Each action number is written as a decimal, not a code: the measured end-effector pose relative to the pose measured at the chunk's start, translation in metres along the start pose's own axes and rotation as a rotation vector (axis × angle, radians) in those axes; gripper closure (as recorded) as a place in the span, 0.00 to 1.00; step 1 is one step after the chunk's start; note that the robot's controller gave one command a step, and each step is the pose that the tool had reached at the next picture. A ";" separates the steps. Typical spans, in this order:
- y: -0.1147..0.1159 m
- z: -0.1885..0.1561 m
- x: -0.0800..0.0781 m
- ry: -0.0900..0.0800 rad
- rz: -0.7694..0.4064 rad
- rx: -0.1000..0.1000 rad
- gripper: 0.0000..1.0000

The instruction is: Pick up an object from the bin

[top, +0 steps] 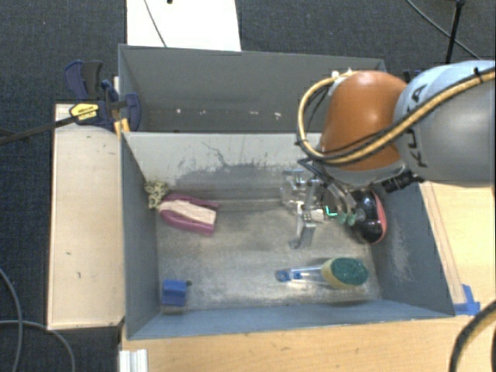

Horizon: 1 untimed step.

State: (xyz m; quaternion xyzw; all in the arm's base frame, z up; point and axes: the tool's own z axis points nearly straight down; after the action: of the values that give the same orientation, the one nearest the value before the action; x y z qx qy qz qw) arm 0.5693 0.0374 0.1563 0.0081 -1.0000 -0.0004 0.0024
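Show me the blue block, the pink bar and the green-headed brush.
Blue block point(175, 291): camera view, its top face.
Pink bar point(188, 213): camera view, its middle.
Green-headed brush point(345, 272): camera view, its round head.

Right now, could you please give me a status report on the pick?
Gripper over grey metal bin's right-centre floor. Green round-headed brush with clear handle nearest, ungripped. Nothing between.

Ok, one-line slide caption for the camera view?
Pincer over the bin floor, brush just below it, pink lump at left, blue cube in the lower-left corner.
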 end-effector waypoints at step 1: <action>-0.052 0.063 0.058 0.004 -0.012 0.002 0.00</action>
State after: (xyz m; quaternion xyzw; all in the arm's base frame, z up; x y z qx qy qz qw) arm 0.5116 -0.0154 0.0935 0.0140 -0.9999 0.0007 0.0045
